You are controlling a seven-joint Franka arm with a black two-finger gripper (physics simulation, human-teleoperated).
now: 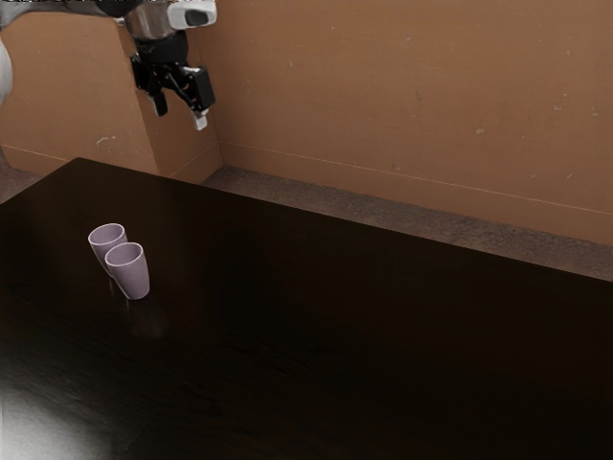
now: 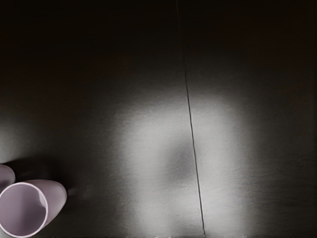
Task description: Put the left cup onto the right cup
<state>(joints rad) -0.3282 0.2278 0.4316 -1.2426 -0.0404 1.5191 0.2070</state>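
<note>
Cups: far cup (image 1: 107, 240), near cup (image 1: 127, 270); lilac, smooth, tapered, upright, side by side.
Table (image 1: 335, 335): dark, glossy.
End effector (image 1: 182, 103): fingers apart, empty.

The arm's last link (image 1: 146, 21) is a rounded, pale grey shell, darker along its underside. A small white box (image 1: 192, 14) with a dark front face is fixed to its side. Beneath the link sits the claw (image 1: 181, 113), a matt black, blocky body with angular edges. It carries 2 short black fingers (image 1: 161, 101), and one of them ends in a whitish pad (image 1: 200, 121). At the exterior view's left edge there is a smooth, curved, grey-white upper link (image 1: 4, 67).
</note>
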